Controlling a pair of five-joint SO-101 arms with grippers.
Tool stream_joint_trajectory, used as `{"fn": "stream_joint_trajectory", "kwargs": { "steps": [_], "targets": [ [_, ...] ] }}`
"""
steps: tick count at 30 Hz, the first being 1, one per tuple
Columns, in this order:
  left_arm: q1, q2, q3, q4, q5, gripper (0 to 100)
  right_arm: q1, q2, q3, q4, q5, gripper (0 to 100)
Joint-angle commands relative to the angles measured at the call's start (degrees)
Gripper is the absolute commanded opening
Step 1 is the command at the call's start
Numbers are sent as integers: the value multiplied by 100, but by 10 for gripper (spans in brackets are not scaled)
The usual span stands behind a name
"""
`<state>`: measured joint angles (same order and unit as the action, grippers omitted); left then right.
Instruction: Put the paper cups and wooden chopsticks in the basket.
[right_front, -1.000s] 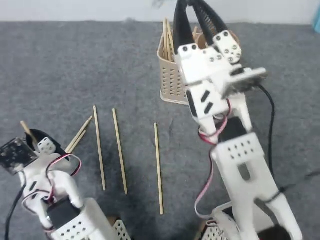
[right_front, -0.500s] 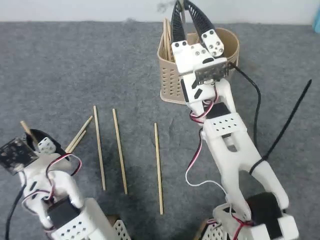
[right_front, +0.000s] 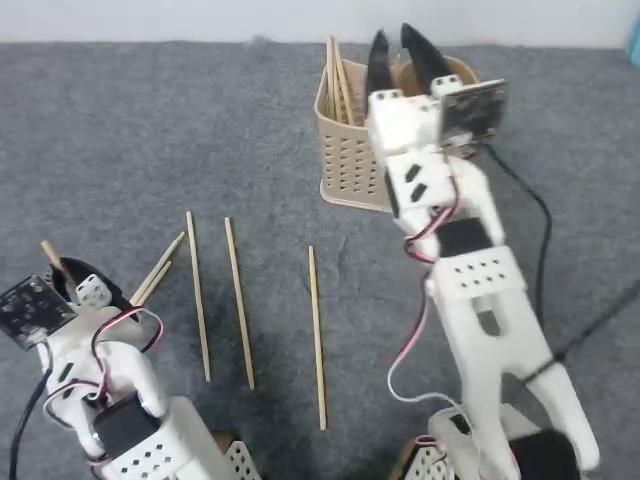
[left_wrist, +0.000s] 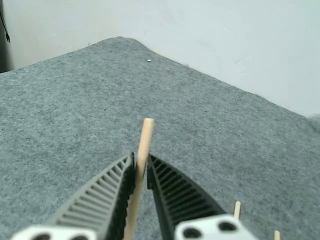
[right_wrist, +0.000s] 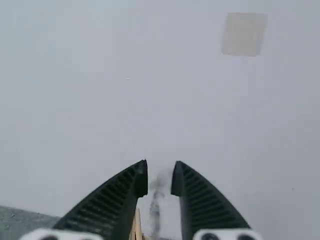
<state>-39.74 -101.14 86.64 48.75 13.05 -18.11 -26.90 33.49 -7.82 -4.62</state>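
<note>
My left gripper (right_front: 62, 272) sits at the near left of the table, shut on a wooden chopstick (left_wrist: 145, 137) whose tip sticks out past the fingers (left_wrist: 117, 185). My right gripper (right_front: 400, 45) hangs open above the beige basket (right_front: 350, 150) at the back, with nothing between its fingers (right_wrist: 131, 187). Several chopsticks (right_front: 338, 75) stand in the basket, and a brown paper cup rim (right_front: 462, 68) shows behind the gripper. Three chopsticks lie apart on the grey mat, the left one (right_front: 197, 295), the middle one (right_front: 239, 300) and the right one (right_front: 316, 335). Two more (right_front: 160, 268) lie by the left gripper.
A grey mat (right_front: 150, 130) covers the table up to a white wall at the back. The right arm's white body (right_front: 480, 290) stretches from the near edge to the basket. Two chopstick tips (left_wrist: 236, 207) show beyond the left gripper.
The right arm has swung a little to the right over the basket and its wrist has turned. The left arm and the chopsticks on the mat have not moved.
</note>
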Motion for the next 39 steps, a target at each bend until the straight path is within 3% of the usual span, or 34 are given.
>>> {"fn": "stream_joint_trajectory", "kwargs": {
  "steps": [1, 11, 18, 23, 30, 39],
  "targets": [
    [35, 114, 22, -35, 9, 15, 251, -884, -545, 1297, -563, 32],
    [35, 114, 22, -26, 9, 15, 769, -3134, -202, 4426, -1020, 30],
    [26, 149, -110, 26, 44, 14, 796, -4259, 1266, 5745, -527, 30],
    [35, 149, -602, 360, 18, 14, 787, -4831, 2901, 6053, -114, 30],
    [35, 149, -1288, 343, -176, 13, 760, -5727, 4941, 6035, -79, 30],
    [123, 202, -2677, 475, -167, 13, 804, -7213, 6321, 6255, -114, 30]
  ]
}}
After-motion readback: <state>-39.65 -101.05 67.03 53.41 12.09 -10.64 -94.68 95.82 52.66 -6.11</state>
